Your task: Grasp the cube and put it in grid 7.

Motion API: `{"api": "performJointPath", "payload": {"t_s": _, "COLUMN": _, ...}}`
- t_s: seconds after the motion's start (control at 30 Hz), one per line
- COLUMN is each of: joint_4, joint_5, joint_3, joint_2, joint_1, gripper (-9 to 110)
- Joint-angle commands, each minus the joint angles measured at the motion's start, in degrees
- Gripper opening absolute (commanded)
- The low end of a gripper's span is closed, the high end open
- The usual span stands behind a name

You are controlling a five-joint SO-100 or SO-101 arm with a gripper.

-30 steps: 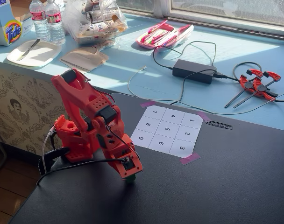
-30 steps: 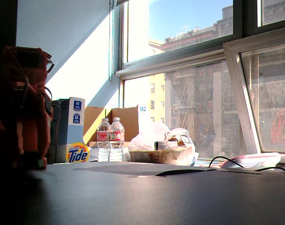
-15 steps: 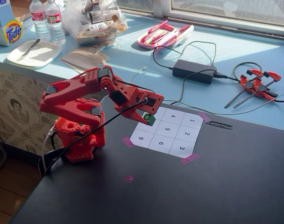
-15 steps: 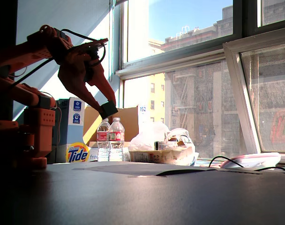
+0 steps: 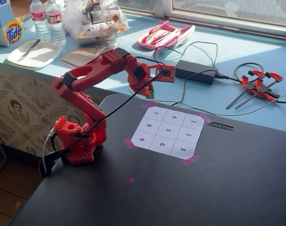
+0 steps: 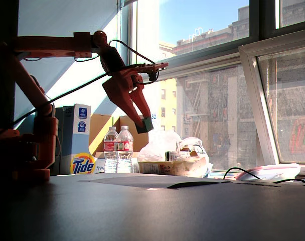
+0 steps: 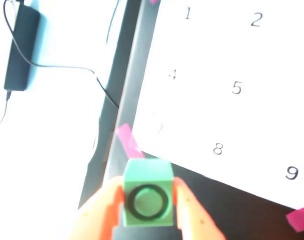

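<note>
Wrist view: gripper [image 7: 147, 210] holds the cube [image 7: 147, 194] tight, raised near sheet's corner; grasp done, lowering into grid 7 [image 5: 155, 113] left.

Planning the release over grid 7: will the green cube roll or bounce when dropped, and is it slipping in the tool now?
The cube has flat faces and square edges, so it should settle rather than roll. It looks rigid: no visible squashing between the tool's fingers. It sits level in the wrist view, so the grip seems firm. It hangs high above grid 7; lower before release.

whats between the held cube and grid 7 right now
Only air. In a fixed view the cube, held in the gripper, hangs clear above the table; grid 7 is bare.
</note>
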Motion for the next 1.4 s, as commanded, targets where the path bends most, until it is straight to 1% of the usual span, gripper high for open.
{"api": "performJointPath", "payload": {"t_s": 0.0, "joint_4": -4.75, "joint_5": 0.35, "joint_3": -2.81, "joint_2": -6.59, "joint_1": -2.37, "gripper": 0}}
{"api": "performJointPath", "payload": {"t_s": 0.17, "joint_4": -11.95, "joint_5": -0.09, "joint_3": 0.00, "joint_2": -13.71, "joint_1": -4.39, "gripper": 0}}
{"api": "performJointPath", "payload": {"t_s": 0.53, "joint_4": -20.30, "joint_5": -1.32, "joint_3": 2.11, "joint_2": -18.46, "joint_1": -3.25, "gripper": 1}}
{"api": "performJointPath", "payload": {"t_s": 0.87, "joint_4": -26.81, "joint_5": -3.87, "joint_3": 2.02, "joint_2": -26.28, "joint_1": -2.72, "gripper": 1}}
{"api": "performJointPath", "payload": {"t_s": 1.03, "joint_4": -27.86, "joint_5": -4.22, "joint_3": 1.85, "joint_2": -27.77, "joint_1": -2.29, "gripper": 3}}
{"api": "performJointPath", "payload": {"t_s": 1.2, "joint_4": -27.69, "joint_5": -4.13, "joint_3": 1.49, "joint_2": -27.33, "joint_1": -0.09, "gripper": 8}}
{"api": "performJointPath", "payload": {"t_s": 1.37, "joint_4": -22.94, "joint_5": -3.87, "joint_3": -0.70, "joint_2": -26.28, "joint_1": 0.88, "gripper": 12}}
